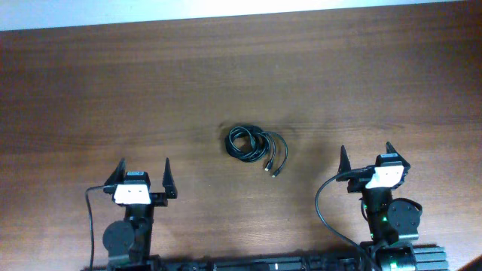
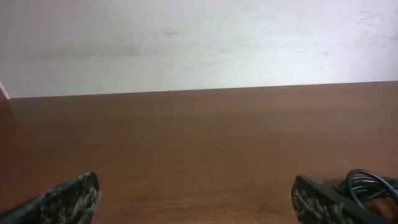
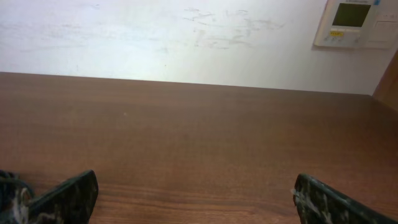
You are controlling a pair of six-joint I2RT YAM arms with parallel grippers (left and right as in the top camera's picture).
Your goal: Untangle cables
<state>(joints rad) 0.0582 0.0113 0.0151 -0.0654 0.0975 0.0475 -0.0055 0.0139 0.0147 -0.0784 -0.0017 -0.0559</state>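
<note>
The cables (image 1: 253,147) lie as one black coiled tangle in the middle of the brown table, with plug ends trailing toward the front right. Part of the tangle shows at the lower right of the left wrist view (image 2: 372,186) and at the lower left edge of the right wrist view (image 3: 9,186). My left gripper (image 1: 144,169) is open and empty at the front left, well apart from the tangle. My right gripper (image 1: 369,156) is open and empty at the front right, also apart from it.
The wooden table (image 1: 113,90) ends at a white wall along the back. A wall-mounted control panel (image 3: 354,22) shows at the upper right of the right wrist view. Thick black arm wires (image 1: 324,207) run by the right arm base.
</note>
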